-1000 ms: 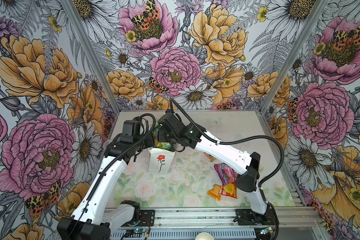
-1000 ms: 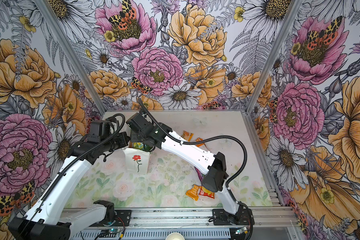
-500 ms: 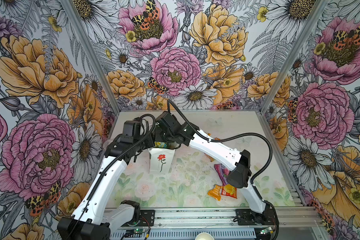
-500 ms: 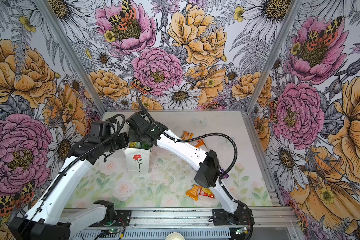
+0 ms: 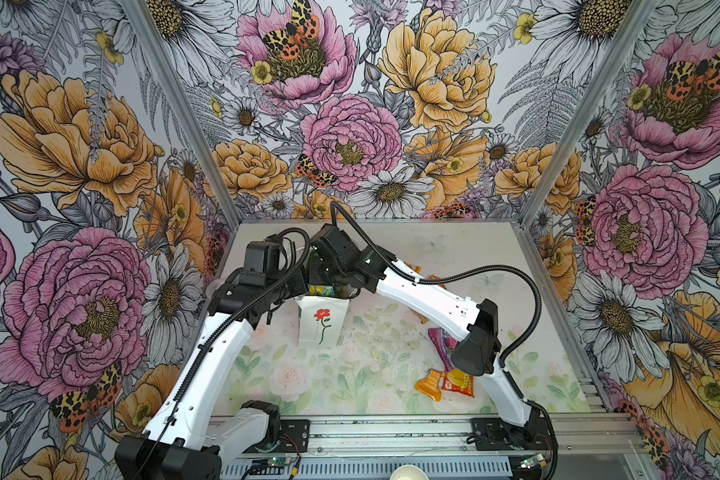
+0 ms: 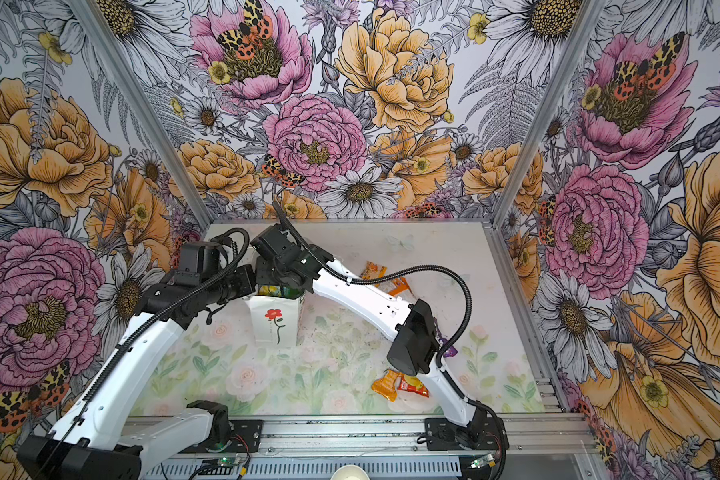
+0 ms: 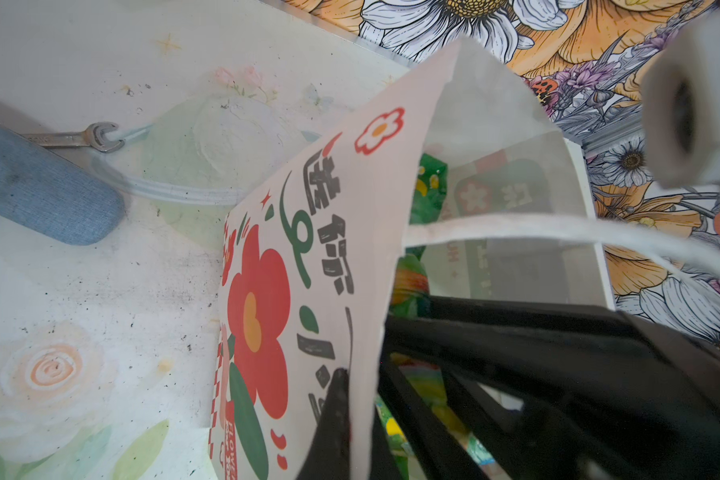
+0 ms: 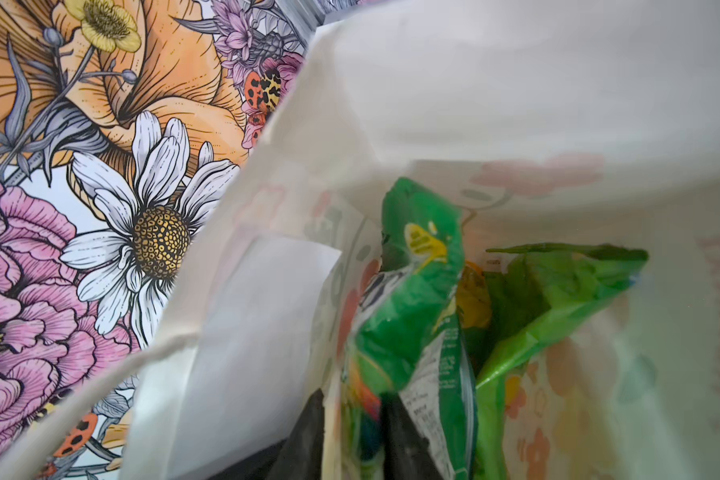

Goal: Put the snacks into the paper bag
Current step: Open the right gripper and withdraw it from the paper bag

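Paper bag (image 5: 321, 328): upright on the tabletop (image 5: 341, 390), left of centre, mouth open.
Left gripper (image 7: 362, 370): closed on the bag's rim wall, one finger outside and one inside.
Right gripper (image 8: 352, 436): inside the bag mouth, fingers apart on either side of a green packet (image 8: 420, 299). Cannot tell whether the packet is clamped.
Loose snacks: orange and red packets (image 5: 445, 384) and purple packet (image 5: 441, 343) lie on the tabletop by the right arm, well apart from the bag.
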Available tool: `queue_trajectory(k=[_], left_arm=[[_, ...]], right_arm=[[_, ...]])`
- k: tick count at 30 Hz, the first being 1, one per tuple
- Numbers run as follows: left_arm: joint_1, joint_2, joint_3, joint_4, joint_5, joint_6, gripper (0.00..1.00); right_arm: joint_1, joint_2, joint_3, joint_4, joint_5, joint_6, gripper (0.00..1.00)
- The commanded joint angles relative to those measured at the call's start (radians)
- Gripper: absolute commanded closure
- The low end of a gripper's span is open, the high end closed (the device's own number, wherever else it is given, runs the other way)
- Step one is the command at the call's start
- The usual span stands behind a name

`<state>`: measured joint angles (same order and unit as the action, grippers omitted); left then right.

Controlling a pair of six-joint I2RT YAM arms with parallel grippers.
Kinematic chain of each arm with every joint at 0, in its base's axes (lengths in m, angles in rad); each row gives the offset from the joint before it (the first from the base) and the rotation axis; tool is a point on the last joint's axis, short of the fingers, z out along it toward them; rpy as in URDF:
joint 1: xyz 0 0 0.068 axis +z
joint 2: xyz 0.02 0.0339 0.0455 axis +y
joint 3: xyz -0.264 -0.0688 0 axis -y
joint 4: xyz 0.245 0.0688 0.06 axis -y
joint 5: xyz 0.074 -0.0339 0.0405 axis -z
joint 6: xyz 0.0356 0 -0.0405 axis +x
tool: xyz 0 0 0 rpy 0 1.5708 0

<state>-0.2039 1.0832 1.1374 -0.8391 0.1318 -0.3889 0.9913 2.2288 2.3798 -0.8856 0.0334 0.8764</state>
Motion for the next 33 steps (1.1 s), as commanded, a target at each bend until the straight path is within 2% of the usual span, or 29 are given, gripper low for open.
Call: queue_trajectory(k=[1,5,7,11,21,25,28,33], left_arm=[[0.014,-0.032,0.007,0.121,0.035,0.010,1.00],[0.016,-0.029,0.008,0.122,0.034,0.008,1.00],[0.018,-0.026,0.007,0.121,0.034,0.008,1.00],[0.022,-0.022,0.007,0.120,0.030,0.005,1.00],[0.037,-0.017,0.007,0.121,0.029,0.002,1.00],[0.045,-0.012,0.005,0.121,0.029,0.001,1.00],[0.044,-0.010,0.007,0.120,0.032,0.001,1.00],[0.044,-0.012,0.005,0.121,0.025,0.001,1.00]], right_arm=[[-0.024,-0.074,0.034,0.014,-0.040,-0.079,0.59],[-0.065,-0.122,0.029,0.012,-0.118,-0.119,0.50],[-0.064,-0.161,0.019,0.006,-0.096,-0.156,0.45],[-0.082,-0.265,-0.040,0.000,-0.036,-0.211,0.43],[-0.193,-0.664,-0.447,0.003,0.174,-0.278,0.43],[-0.294,-0.826,-0.654,0.003,0.222,-0.260,0.42],[-0.375,-0.923,-0.790,0.004,0.208,-0.243,0.40],[-0.552,-1.023,-0.979,0.003,0.069,-0.206,0.40]])
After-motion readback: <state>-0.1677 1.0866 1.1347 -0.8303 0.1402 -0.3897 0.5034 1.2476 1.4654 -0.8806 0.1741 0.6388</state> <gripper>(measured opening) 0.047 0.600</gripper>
